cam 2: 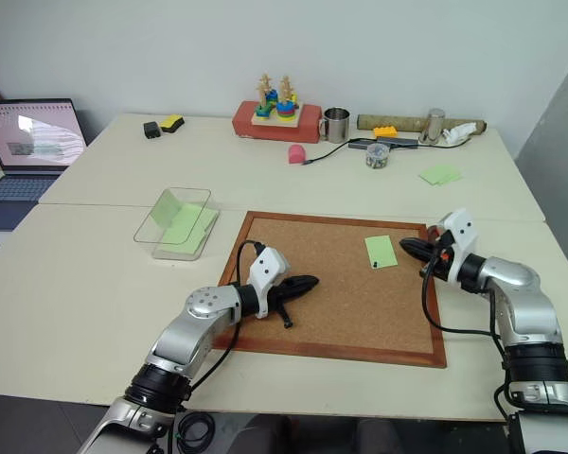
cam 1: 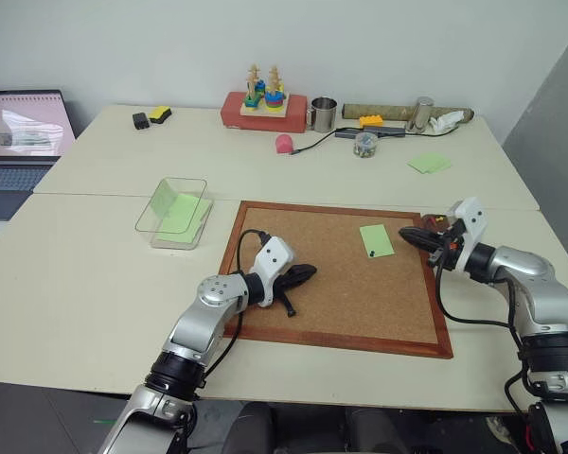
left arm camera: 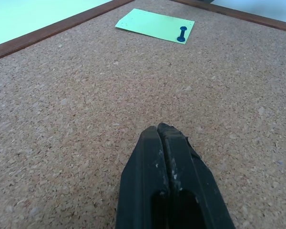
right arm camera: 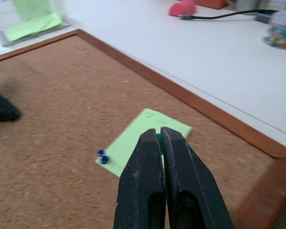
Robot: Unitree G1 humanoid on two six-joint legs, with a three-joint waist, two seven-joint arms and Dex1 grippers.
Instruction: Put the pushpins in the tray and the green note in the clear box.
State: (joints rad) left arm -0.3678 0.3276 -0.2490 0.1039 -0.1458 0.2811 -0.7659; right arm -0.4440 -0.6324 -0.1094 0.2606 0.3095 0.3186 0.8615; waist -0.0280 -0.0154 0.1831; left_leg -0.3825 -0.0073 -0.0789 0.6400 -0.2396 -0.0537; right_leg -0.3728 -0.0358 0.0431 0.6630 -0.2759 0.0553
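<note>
Right gripper (cam 1: 409,234) hovers fingers pressed shut and empty beside the green note (cam 1: 376,240) pinned on the cork board (cam 1: 341,312), needing to open and pinch the blue pushpin (left arm camera: 181,35) squarely, while the left gripper (cam 1: 308,272) rests shut, empty.

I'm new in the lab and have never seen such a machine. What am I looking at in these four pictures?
This is a two-armed humanoid robot. The two wide pictures come from its head, looking down over its arms; the two close ones come from cameras on its wrists, looking along the black fingers.

On the table lies a cork board with a green note on it, a blue pushpin still stuck through one corner. The clear box, left of the board, already holds green paper. The right gripper hovers just right of the note, and the left gripper is over the board's left part. Both are shut; the left one is empty, and I cannot tell whether the right one holds something tiny.
</note>
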